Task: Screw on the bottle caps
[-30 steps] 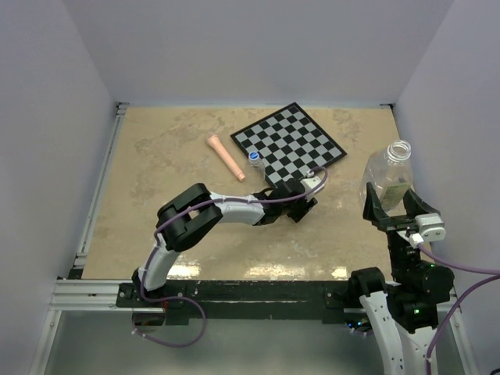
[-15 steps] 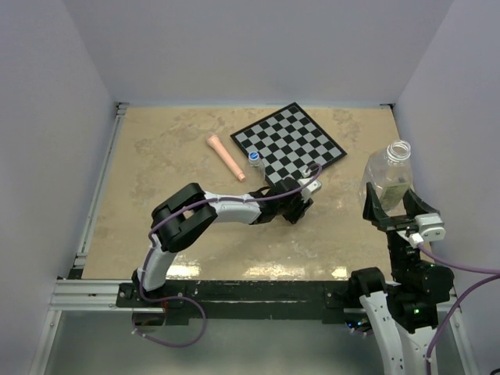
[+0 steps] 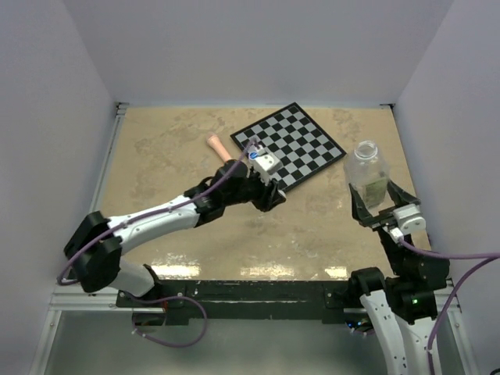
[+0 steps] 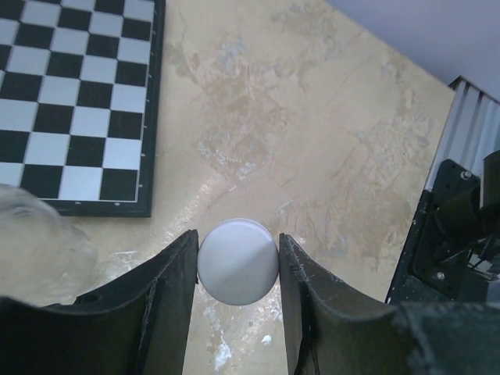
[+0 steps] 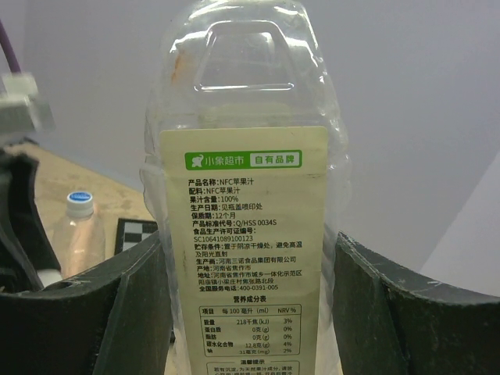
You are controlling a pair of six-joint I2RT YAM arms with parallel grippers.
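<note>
My left gripper is shut on the plain white cap and holds it above the bare table. In the top view this gripper hangs at the chessboard's near corner, and the cap's edge shows at the fingertips. The tiny bottle stands just beyond it with the blue cap on top. It also shows as a blur in the left wrist view. My right gripper is shut on the large open-necked bottle, upright at the right. Its yellowish label fills the right wrist view between the fingers.
A black-and-white chessboard lies at the back centre. A pink tapered stick lies to its left, partly behind my left arm. White walls stand on three sides. The right arm's base shows at the right of the left wrist view.
My left arm has lifted off the table and swung left toward the tiny bottle. My right gripper has shifted left with the large bottle.
</note>
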